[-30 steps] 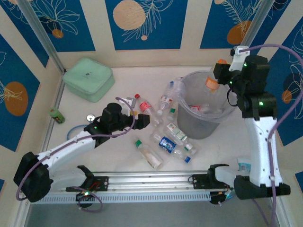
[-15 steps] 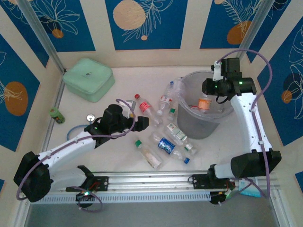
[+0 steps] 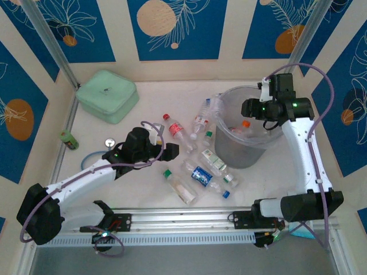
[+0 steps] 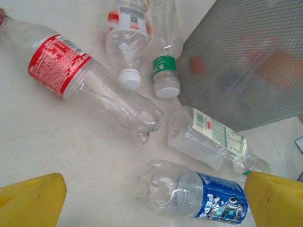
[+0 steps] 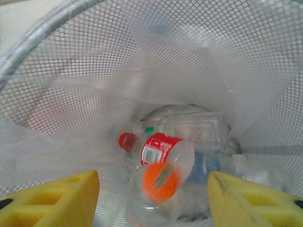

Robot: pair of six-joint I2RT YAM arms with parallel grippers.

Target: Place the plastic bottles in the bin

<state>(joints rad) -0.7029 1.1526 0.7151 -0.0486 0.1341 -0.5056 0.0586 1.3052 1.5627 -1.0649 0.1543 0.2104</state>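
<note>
My right gripper [image 3: 250, 109] hangs open over the bin [image 3: 243, 153], a grey mesh wastebasket lined with a clear bag. In the right wrist view its yellow fingers [image 5: 57, 198] stand wide apart. Below them a blurred bottle with an orange label [image 5: 161, 183] is loose above a red-labelled bottle [image 5: 163, 146] and other bottles on the bin's bottom. My left gripper [image 3: 172, 150] is open low over the table. The blue-labelled bottle [image 4: 199, 195] lies below its fingertips, untouched. A red-labelled bottle [image 4: 90, 80] and a green-labelled one [image 4: 213, 139] lie beyond it.
Several more bottles [image 3: 180, 187] lie on the table left of and in front of the bin. A mint-green case [image 3: 107, 95] sits at the back left, and a small green can [image 3: 69, 139] stands by the left wall. Patterned walls enclose the table.
My right gripper swung left and down over the bin and opened, and the orange-labelled bottle dropped out of it into the bin. The left arm edged slightly down.
</note>
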